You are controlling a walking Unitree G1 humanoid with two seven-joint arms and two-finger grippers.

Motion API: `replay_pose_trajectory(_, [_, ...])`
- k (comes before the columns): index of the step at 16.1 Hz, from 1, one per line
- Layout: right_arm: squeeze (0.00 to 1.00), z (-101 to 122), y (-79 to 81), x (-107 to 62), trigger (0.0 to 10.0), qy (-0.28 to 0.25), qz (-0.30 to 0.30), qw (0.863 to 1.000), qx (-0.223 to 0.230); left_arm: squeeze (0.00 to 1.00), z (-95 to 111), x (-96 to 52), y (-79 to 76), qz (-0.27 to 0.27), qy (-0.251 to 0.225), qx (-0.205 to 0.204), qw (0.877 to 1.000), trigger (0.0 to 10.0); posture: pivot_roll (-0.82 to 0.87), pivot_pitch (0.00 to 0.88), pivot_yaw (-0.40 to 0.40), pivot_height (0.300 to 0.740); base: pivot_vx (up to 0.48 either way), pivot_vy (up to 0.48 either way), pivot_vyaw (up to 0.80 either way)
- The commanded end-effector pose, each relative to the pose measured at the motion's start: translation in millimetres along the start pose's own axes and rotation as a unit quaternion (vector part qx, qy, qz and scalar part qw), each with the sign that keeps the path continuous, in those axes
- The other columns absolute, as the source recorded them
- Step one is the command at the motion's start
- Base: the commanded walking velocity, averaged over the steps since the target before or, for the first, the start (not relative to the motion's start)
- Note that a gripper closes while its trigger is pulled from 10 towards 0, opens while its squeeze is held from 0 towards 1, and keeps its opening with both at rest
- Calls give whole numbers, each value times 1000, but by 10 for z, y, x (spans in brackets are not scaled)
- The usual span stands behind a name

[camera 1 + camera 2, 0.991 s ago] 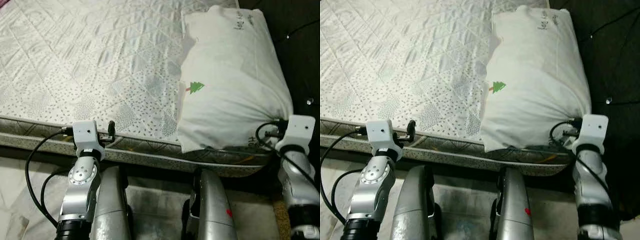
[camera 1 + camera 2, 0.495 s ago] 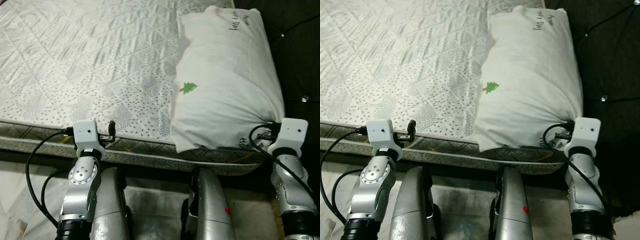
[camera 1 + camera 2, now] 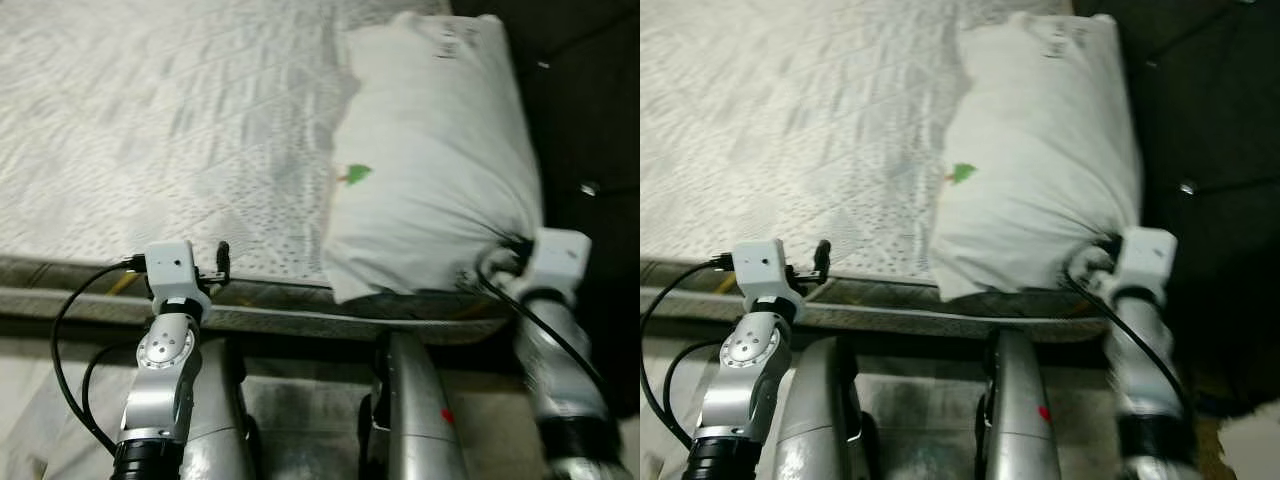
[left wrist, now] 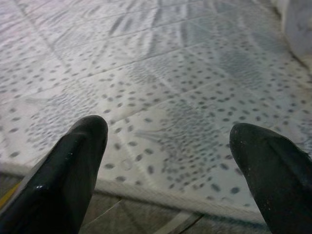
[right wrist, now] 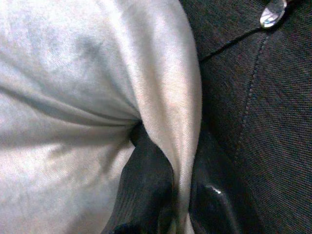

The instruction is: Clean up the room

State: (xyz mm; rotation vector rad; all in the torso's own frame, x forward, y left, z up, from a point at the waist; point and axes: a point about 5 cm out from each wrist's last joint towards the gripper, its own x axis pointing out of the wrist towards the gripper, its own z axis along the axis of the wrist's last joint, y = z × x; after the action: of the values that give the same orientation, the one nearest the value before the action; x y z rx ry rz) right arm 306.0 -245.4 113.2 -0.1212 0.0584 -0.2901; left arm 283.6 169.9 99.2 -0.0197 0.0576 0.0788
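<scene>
1. Pinching a fold at the pillow's (image 3: 430, 160) near corner, my right gripper (image 5: 168, 204) holds it on the mattress's (image 3: 150, 120) right end; I judge the step is repositioning it.
2. Next calls for a steady pull without losing the fabric.
3. My left gripper (image 4: 170, 161) hovers spread over the mattress edge.
4. Right wrist view shows the pinch; head views show the whole pillow.

Mattress (image 3: 180, 130) bare leftward; pillow (image 3: 430, 170) blocks right edge.

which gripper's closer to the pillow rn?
Right. The right gripper is pinched on the pillow at its near right corner; the left gripper is open over the mattress, well off to the pillow's left.
</scene>
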Motion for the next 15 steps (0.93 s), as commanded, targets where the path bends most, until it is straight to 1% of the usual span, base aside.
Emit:
replay_pose_trajectory(1, [0, -28, 30, 61, 10000, 10, -1, 1000, -1, 0, -13, -2, -9, 2, 5, 3, 1000, 10000, -13, 177, -24, 528, 0, 0, 0])
replay_pose_trajectory(2, [0, 21, 27, 132, 10000, 9, -2, 1000, 1, 0, -12, -5, -7, 3, 4, 4, 1000, 10000, -10, 177, -25, 528, 0, 0, 0])
replay_pose_trajectory(4, [0, 126, -51, 268, 10000, 5, -14, 1000, 2, 0, -12, -16, 9, 6, 4, 4, 1000, 10000, -2, 175, -29, 528, 0, 0, 0])
replay_pose_trajectory(5, [0, 234, -181, 382, 10000, 0, -30, 1000, -1, 0, -16, -22, 28, 10, 5, 5, 1000, 10000, 0, 174, -34, 528, 0, 0, 0])
replay_pose_trajectory(6, [0, 275, -242, 426, 10000, -2, -37, 999, -5, 0, -17, -23, 35, 12, 5, 5, 1000, 10000, 0, 174, -34, 528, 0, 0, 0])
replay_pose_trajectory(9, [0, 354, -354, 483, 10000, -14, -53, 998, -12, 0, -23, -26, 25, 14, 5, 4, 1000, 10000, -1, 174, -38, 528, 0, 0, 0])
replay_pose_trajectory(11, [0, 380, -406, 486, 10000, -24, -63, 998, -12, 0, -32, -31, 8, 12, 6, 3, 1000, 10000, -5, 173, -35, 528, 0, 0, 0])
replay_pose_trajectory(12, [1000, 334, -377, 448, 10000, -26, -57, 998, -4, 0, -28, -24, 5, 11, 6, 4, 1000, 10000, -5, 170, -34, 528, 0, 0, 0])
replay_pose_trajectory(14, [1000, 263, -323, 401, 10000, -24, -50, 998, -4, 0, -21, -15, 9, 10, 5, 5, 1000, 10000, -6, 168, -36, 528, 0, 0, 0])
replay_pose_trajectory(15, [1000, 188, -271, 348, 10000, -19, -44, 999, -5, 0, -18, -12, 15, 11, 5, 5, 1000, 10000, -6, 168, -36, 528, 0, 0, 0])
